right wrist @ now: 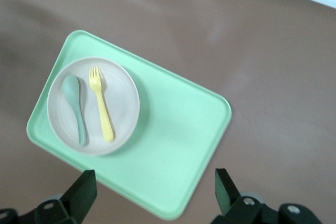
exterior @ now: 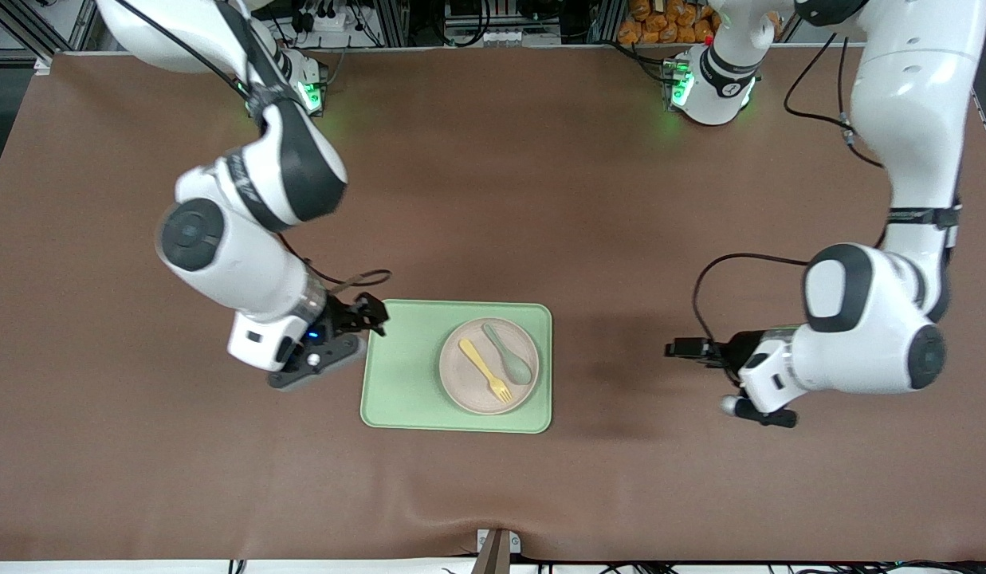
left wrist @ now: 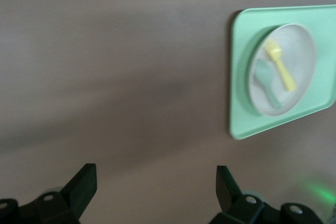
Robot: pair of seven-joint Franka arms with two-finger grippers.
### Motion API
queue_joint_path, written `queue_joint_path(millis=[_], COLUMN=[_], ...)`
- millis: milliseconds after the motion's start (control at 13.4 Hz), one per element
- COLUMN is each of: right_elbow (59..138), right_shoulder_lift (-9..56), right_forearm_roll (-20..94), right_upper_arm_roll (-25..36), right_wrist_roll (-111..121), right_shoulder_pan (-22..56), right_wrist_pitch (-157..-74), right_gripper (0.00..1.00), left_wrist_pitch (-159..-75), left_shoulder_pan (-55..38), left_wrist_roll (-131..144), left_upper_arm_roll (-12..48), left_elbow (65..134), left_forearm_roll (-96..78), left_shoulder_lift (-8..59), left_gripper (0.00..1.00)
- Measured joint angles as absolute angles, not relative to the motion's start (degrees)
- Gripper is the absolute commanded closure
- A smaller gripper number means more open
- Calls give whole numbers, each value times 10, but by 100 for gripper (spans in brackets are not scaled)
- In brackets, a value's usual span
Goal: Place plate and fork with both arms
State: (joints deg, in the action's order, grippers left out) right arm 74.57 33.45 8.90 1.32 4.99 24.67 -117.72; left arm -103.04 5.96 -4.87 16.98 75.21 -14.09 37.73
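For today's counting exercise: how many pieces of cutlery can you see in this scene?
2. The yellow fork and the grey-green spoon lie side by side on the plate, which sits on the green tray; the spoon is toward the left arm's end. Nothing seems hidden.

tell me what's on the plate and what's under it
On the plate lie the yellow fork and a grey-green spoon, side by side. Under it is the green tray; the part of the tray that the plate covers is hidden.
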Motion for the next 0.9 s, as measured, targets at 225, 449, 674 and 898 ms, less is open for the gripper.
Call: queue_joint_path(millis=[225,449,674,898], right_elbow=[725,713,685,671], right_shoulder_lift=[380,414,467,507], right_forearm_roll=[89,88,87,86], right_upper_arm_roll=[14,14,16,18], right_wrist_roll=[104,112,112,112], right_shoulder_pan=[251,276,305,316], right_wrist_pitch=[-1223,-1269,-1287,-1322], right_gripper=[0,0,7,18], left_wrist_pitch=[-986,-964,-935,-917], left_shoulder_pan=[111,152,161,162], left_wrist_roll=[-41,-36,23,36], left_upper_arm_roll=[169,169,169,170], left_elbow=[753,755,756,756], left_forearm_roll=[-99,-69,-20,10], left_shoulder_lift=[332,295,261,221], left_gripper=[0,0,0,0])
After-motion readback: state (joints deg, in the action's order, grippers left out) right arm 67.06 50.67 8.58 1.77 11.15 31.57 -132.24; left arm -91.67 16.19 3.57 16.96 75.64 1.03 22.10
